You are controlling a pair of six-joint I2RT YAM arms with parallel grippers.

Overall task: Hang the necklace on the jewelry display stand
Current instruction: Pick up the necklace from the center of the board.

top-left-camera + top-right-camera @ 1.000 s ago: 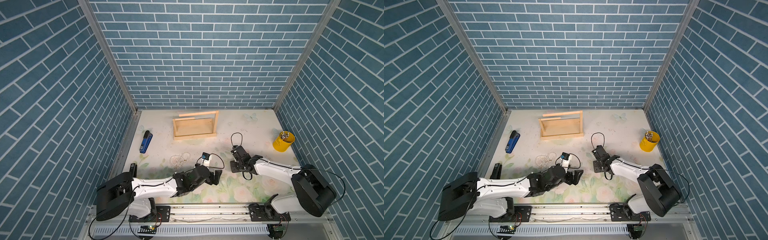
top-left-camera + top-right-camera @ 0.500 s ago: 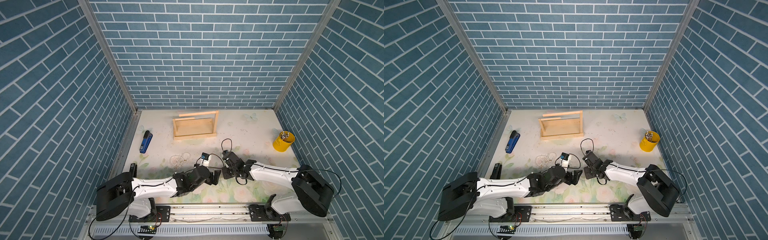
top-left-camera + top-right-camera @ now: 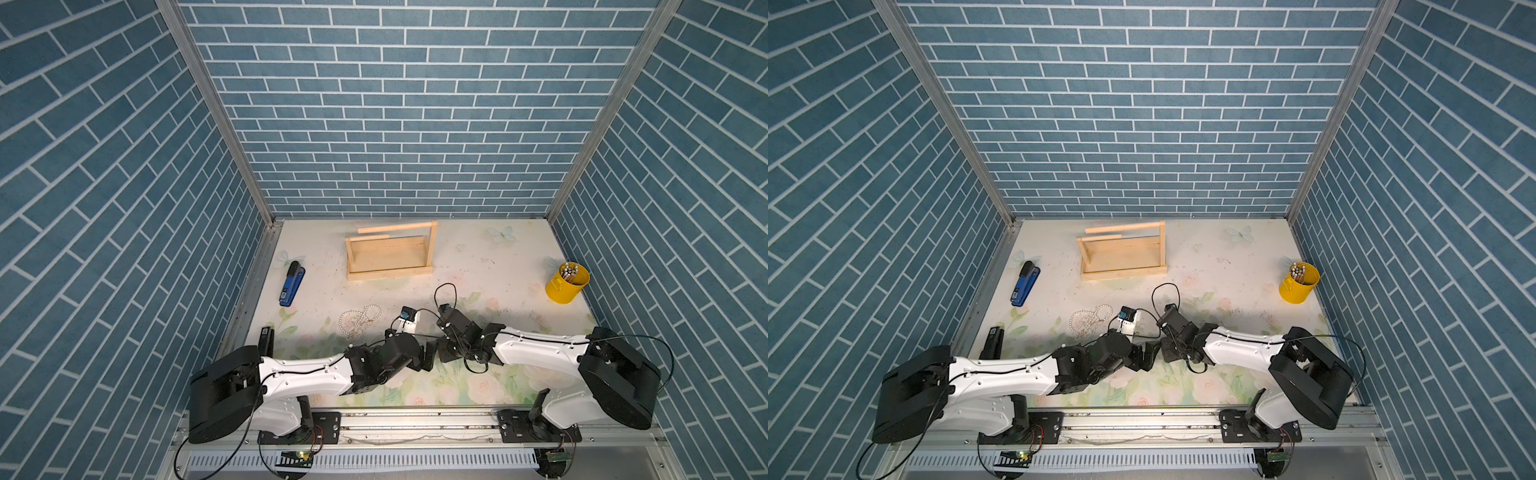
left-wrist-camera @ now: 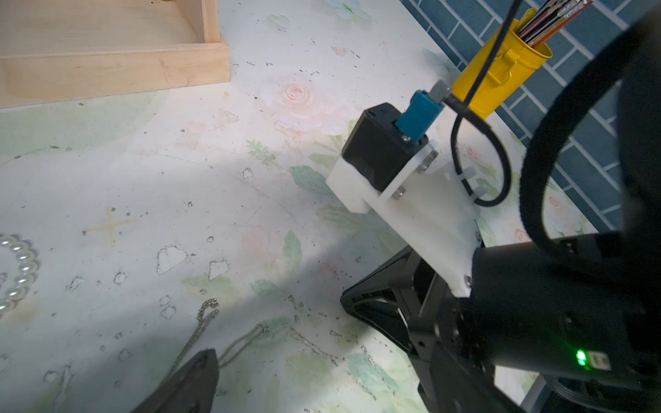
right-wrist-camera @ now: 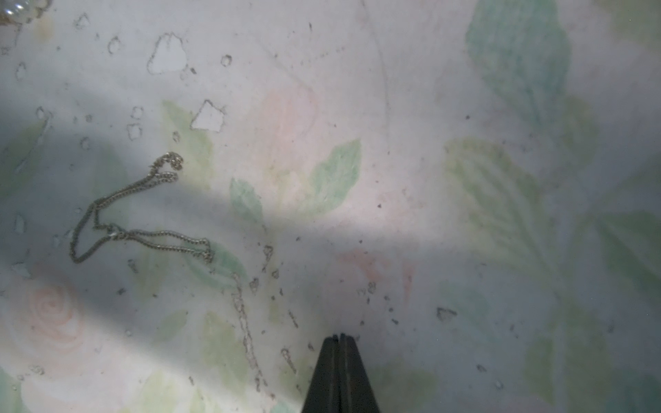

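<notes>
approach is completing: right gripper (image 5: 338, 338) is arriving beside the chain necklace (image 5: 112, 229), tips shut, empty.
it is coming in from farther right toward the left gripper (image 3: 427, 358), which is staying wide and unmoved, so pickup is likely starting. chain is lying slack in folded loops on the table (image 3: 478, 257) near the pearl necklace (image 3: 359, 320), showing no single axis. jewelry display stand (image 3: 390, 253) is sitting well apart at the back, long axis running across the table, taller upright rightward.
</notes>
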